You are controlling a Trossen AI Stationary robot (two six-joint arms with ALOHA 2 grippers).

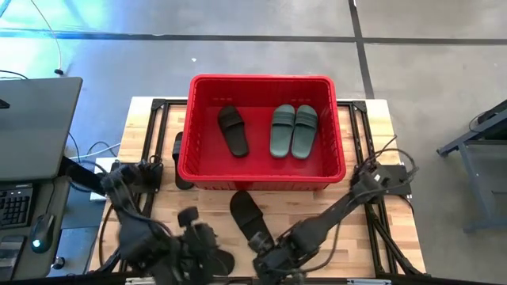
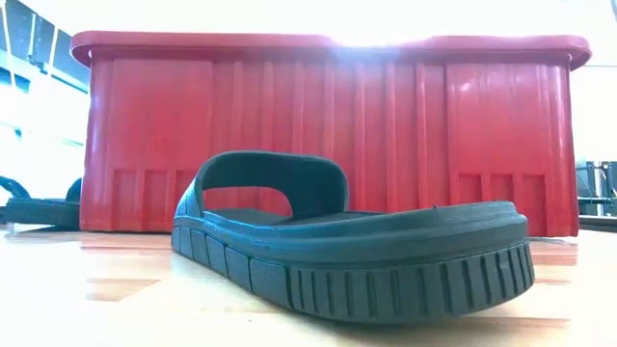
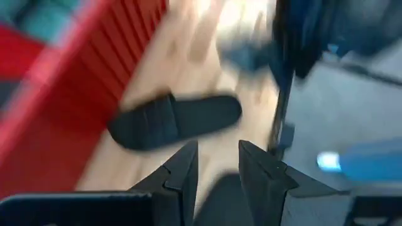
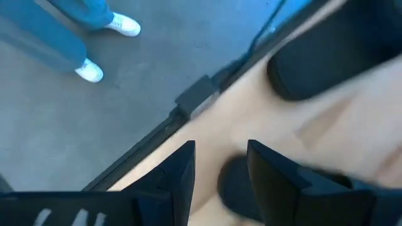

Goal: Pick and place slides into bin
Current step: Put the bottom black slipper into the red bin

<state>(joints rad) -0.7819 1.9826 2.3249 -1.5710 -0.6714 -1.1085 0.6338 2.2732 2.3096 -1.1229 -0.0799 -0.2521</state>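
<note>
The red bin stands at the table's far middle and holds one black slide and two sage-green slides lying flat on its floor. Another black slide rests sole-down on the table in front of the bin and fills the low view. A further black slide lies near the front edge. My left gripper is open above that slide. My right gripper is open just to its right, with a dark slide end showing between its fingers.
A dark slide lies beside the bin's left wall and also shows in the low view. A laptop and keyboard sit left of the table. A person's legs and white shoes stand on the floor beyond the table's near edge.
</note>
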